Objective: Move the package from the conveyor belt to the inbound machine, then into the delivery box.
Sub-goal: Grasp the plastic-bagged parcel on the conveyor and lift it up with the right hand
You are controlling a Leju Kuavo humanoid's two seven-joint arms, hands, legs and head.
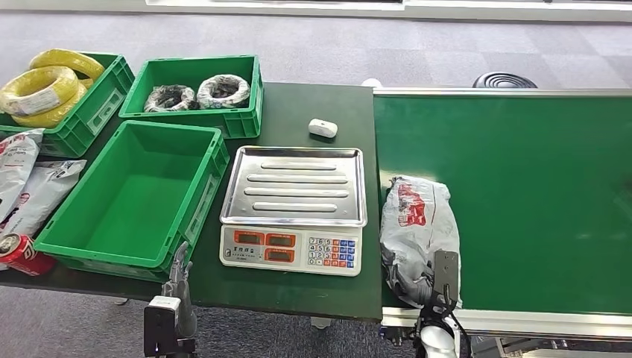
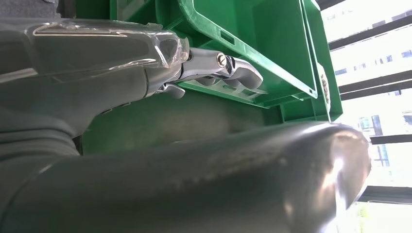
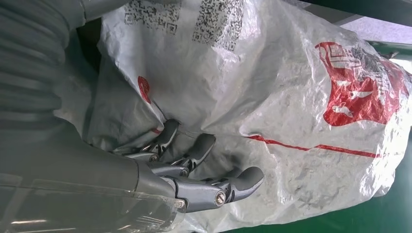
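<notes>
A grey plastic package (image 1: pixel 416 224) with red print lies flat on the green conveyor belt (image 1: pixel 522 201), by the belt's left edge. My right hand (image 1: pixel 440 294) is at the package's near end. In the right wrist view its fingers (image 3: pixel 194 162) lie slightly curled on the crinkled package (image 3: pixel 291 97), spread apart and not closed round it. The scale (image 1: pixel 294 205), with a bare steel tray, stands left of the belt. Further left is the large empty green box (image 1: pixel 134 194). My left hand (image 1: pixel 179 272) hangs by that box's front wall (image 2: pixel 252 43), its fingers (image 2: pixel 228 70) straight and holding nothing.
At the back left stand a green crate (image 1: pixel 197 89) holding dark cable coils and another crate (image 1: pixel 74 112) with yellow coils. A small white object (image 1: pixel 323 128) lies behind the scale. Grey packages (image 1: pixel 22 186) and a red can (image 1: pixel 22 253) sit at the table's left edge.
</notes>
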